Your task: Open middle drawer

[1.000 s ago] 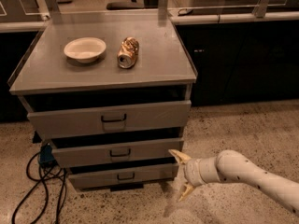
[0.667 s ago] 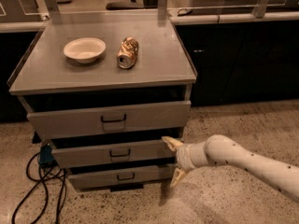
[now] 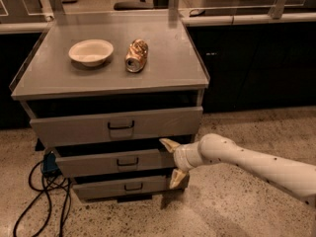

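The grey drawer cabinet (image 3: 113, 68) has three drawer fronts, each pulled out a little. The middle drawer (image 3: 94, 165) is a plain grey panel with a small black bracket handle (image 3: 127, 162) at its centre. My gripper (image 3: 173, 161) comes in from the right on a white arm. It is open. One fingertip (image 3: 168, 144) is at the top right edge of the middle drawer's front, and the other (image 3: 177, 178) is below it, by the bottom drawer (image 3: 108, 188). The gripper is well to the right of the handle.
A white bowl (image 3: 91, 51) and a crushed gold can (image 3: 137, 55) lie on the cabinet top. The taller top drawer (image 3: 74, 128) has a larger handle. Black cables (image 3: 42, 196) and a blue plug (image 3: 50, 163) lie on the floor at the left. Dark counters stand behind.
My gripper has moved left from the floor area right of the cabinet to the right end of the middle drawer's front. The drawers have not moved.
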`<state>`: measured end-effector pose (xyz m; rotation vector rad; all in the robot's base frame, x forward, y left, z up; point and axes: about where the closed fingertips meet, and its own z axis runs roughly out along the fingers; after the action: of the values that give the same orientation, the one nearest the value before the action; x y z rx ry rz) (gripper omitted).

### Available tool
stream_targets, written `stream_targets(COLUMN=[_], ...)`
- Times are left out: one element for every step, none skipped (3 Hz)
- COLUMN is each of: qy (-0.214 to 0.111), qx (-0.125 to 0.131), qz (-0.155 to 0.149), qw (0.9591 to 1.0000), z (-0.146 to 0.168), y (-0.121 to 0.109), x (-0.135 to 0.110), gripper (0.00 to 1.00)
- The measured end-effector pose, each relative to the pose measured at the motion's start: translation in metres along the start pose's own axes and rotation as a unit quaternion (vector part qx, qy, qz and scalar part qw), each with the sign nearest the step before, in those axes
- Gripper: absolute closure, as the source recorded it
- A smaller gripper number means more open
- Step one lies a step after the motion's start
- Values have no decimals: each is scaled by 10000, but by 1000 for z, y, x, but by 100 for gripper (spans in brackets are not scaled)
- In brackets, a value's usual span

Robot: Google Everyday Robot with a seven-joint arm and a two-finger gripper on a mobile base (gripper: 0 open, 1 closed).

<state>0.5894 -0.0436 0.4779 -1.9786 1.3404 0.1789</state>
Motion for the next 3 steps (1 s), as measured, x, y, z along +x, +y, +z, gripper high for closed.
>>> stream_targets(qy=[-31, 219, 569], qx=[-23, -169, -357], qz=[-48, 15, 335], qw=[10000, 9996, 9972], z=[5, 16, 59], y=[-4, -4, -8], x=[-6, -3, 11], gripper=[0, 0, 0])
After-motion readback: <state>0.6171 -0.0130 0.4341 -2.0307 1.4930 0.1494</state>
